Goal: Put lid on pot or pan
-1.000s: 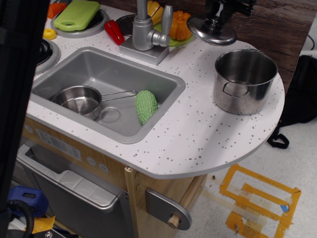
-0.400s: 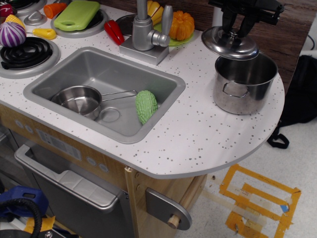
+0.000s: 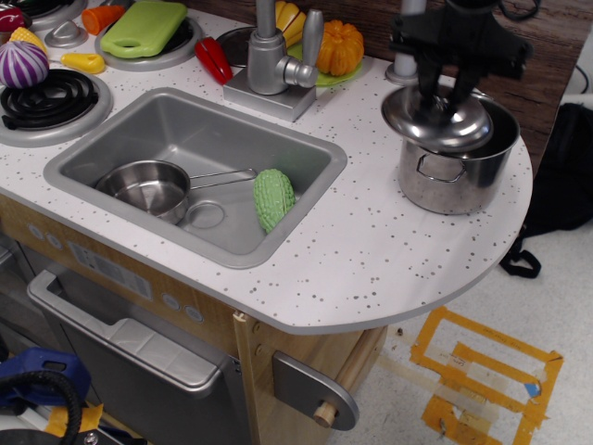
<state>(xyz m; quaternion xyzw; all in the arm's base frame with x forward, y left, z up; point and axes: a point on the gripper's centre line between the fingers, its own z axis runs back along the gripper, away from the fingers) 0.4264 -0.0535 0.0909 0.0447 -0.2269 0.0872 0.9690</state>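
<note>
The round shiny steel lid (image 3: 435, 122) hangs from my black gripper (image 3: 448, 95), which is shut on its central knob. The lid is tilted slightly and sits just above the left part of the rim of the tall steel stockpot (image 3: 456, 167), which stands on the right end of the white speckled counter (image 3: 371, 250). The lid covers most of the pot's opening; the far right of the rim still shows. A loop handle shows on the pot's front side.
A grey sink (image 3: 199, 167) holds a small steel saucepan (image 3: 148, 188) and a green scrubber-like item (image 3: 273, 198). A faucet (image 3: 273, 60) stands behind it. Toy vegetables, a green board (image 3: 144, 28) and a stove coil (image 3: 46, 97) lie at the back left.
The gripper has carried the lid forward and slightly rightward, to just over the stockpot's opening. A dark obstruction at the left has cleared.
</note>
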